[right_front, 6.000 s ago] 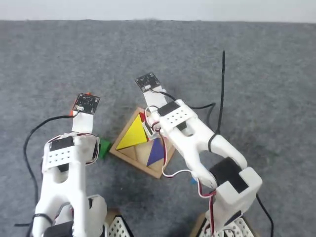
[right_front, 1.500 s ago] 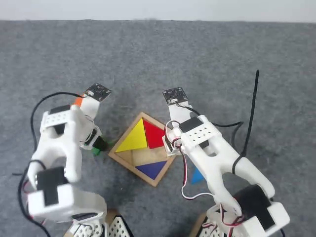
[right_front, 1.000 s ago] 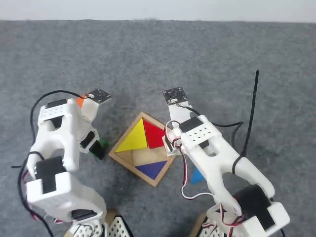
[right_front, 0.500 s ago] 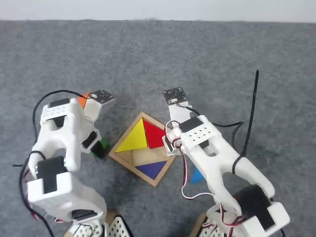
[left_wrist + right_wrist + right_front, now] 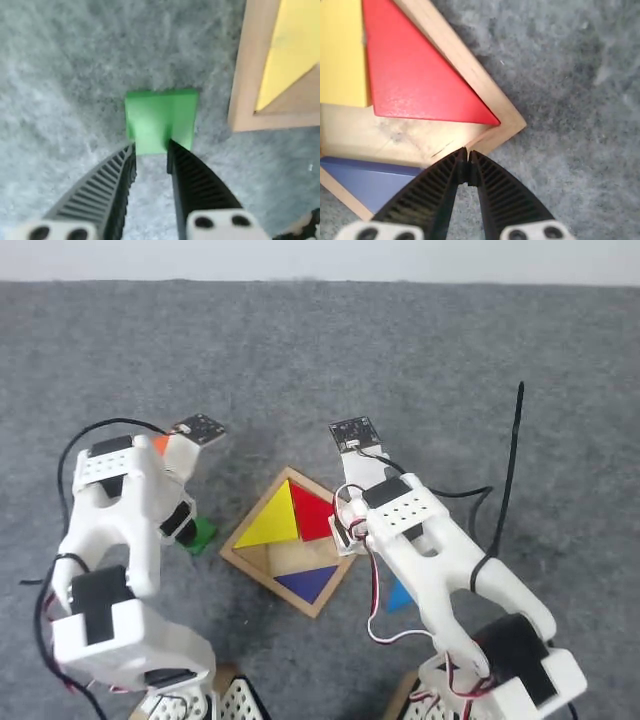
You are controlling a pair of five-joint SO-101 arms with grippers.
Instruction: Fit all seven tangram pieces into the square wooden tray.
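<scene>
Over the last second and a half the left arm has stayed beside the left corner of the tray (image 5: 250, 567). The green square (image 5: 161, 117), earlier half hidden under that arm, is now seen lying flat on the bench (image 5: 420, 360) just beside that corner. The left fingers (image 5: 112, 182) are held slightly apart with nothing between them, their tips at the square's near edge; whether it is touched cannot be told. The right fingers (image 5: 495, 195) are pressed together, empty, over the rim at the tray's right corner, having moved there from over the tray's middle. A yellow triangle (image 5: 270, 520), a red triangle (image 5: 415, 80) and a blue triangle (image 5: 305, 583) are seated in the tray. The square is judged ungrasped, so a wider opening would probably be needed.
</scene>
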